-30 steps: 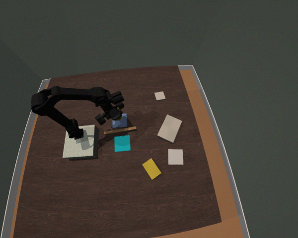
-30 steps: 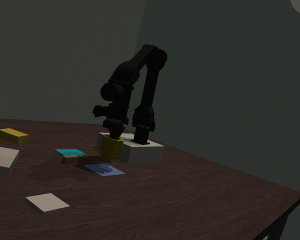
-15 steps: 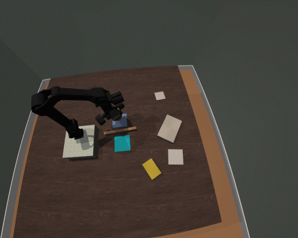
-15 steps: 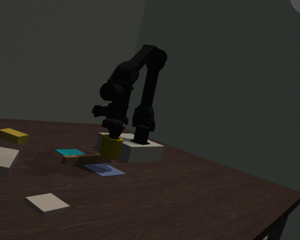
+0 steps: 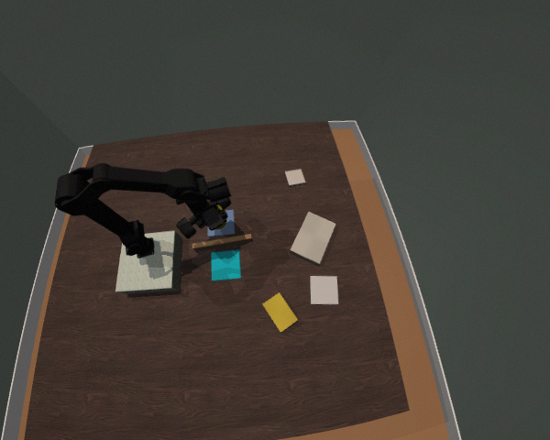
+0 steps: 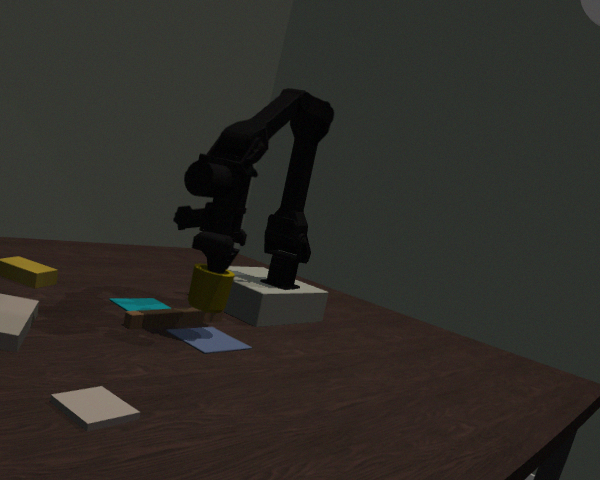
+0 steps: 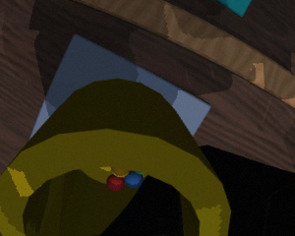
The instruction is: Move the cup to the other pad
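My gripper [image 5: 214, 217] [image 6: 218, 266] [image 7: 185, 159] is shut on the rim of the yellow cup [image 5: 220, 227] [image 6: 210, 290] [image 7: 88, 151], with one finger inside and one outside. The cup hangs roughly upright a little above the blue-grey pad [image 5: 228, 217] [image 6: 210, 339] [image 7: 83, 66]. Several marbles [image 7: 124, 180] lie at the cup's bottom. A low wooden bar [image 5: 222, 242] [image 6: 160, 317] [image 7: 154, 16] lies between this pad and the cyan pad [image 5: 225, 266] [image 6: 139, 303], which is bare.
The arm stands on a pale base block [image 5: 137, 277] [image 6: 274, 307] beside the pads. A yellow block [image 5: 280, 312] [image 6: 26, 271] and three flat white slabs [image 5: 313, 236] [image 5: 324, 290] [image 5: 294, 177] lie further out; two of the slabs show in the exterior view [image 6: 3, 317] [image 6: 94, 406].
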Available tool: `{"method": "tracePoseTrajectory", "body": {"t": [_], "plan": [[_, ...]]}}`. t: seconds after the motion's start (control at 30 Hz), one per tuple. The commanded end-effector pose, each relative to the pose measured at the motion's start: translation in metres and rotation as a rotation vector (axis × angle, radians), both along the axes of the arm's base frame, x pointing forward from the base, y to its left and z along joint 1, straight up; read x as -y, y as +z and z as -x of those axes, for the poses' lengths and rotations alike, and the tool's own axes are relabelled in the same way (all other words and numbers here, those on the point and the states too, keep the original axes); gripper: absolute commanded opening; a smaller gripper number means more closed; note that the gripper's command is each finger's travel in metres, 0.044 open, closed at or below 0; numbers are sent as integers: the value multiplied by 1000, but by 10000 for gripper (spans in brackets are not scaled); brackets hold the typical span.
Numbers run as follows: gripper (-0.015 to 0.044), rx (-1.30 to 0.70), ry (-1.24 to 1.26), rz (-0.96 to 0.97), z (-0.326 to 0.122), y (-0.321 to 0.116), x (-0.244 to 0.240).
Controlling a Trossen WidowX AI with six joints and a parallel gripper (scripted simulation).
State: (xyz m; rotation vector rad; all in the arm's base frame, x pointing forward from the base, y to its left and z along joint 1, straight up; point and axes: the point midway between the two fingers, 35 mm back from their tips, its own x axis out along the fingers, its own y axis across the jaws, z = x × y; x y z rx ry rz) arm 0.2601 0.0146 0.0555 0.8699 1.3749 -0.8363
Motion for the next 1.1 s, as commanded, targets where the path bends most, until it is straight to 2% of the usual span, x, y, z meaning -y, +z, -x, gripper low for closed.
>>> {"method": "tracePoseTrajectory", "body": {"t": [0.0, 1.07], "plan": [[0, -6, 5, 4, 2, 0, 9], [0, -6, 3, 10, 7, 2, 68]]}}
